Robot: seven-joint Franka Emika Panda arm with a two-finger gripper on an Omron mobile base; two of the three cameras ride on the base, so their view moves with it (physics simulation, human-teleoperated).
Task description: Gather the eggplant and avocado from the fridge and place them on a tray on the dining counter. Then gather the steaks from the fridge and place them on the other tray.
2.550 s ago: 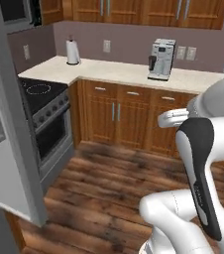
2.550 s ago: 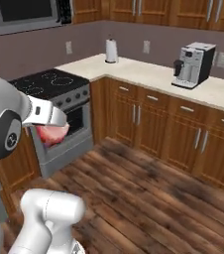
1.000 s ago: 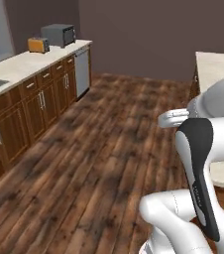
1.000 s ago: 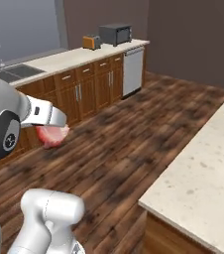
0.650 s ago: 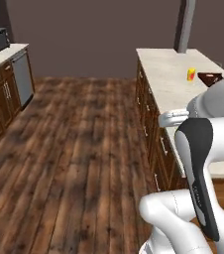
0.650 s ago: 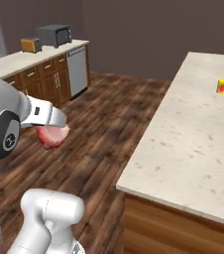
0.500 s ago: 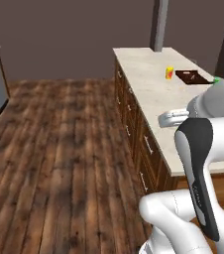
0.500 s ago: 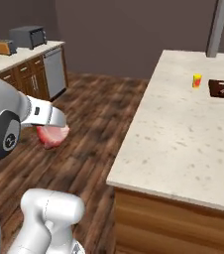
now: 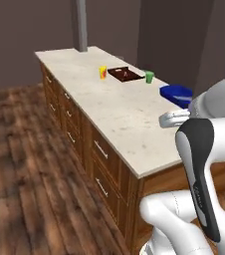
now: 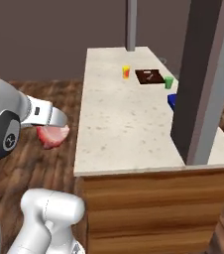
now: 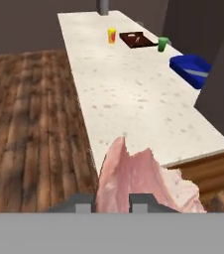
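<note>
Ahead, counter (image 9: 124, 112) carrying yellow cup (image 11: 112, 35), brown tray (image 11: 136, 39), green cup (image 11: 163, 43), blue tray (image 11: 191, 70); hand (image 11: 112, 203) gripping pink steak (image 11: 136, 179) beside counter edge.

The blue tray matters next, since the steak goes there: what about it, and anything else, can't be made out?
- Blue tray: mostly hidden behind the dark pillar in the right base view; partly behind the arm in the left base view.
- Brown tray: contents too small in all views.
- Steak: lower part hidden behind the grey gripper body in the hand view.
</note>
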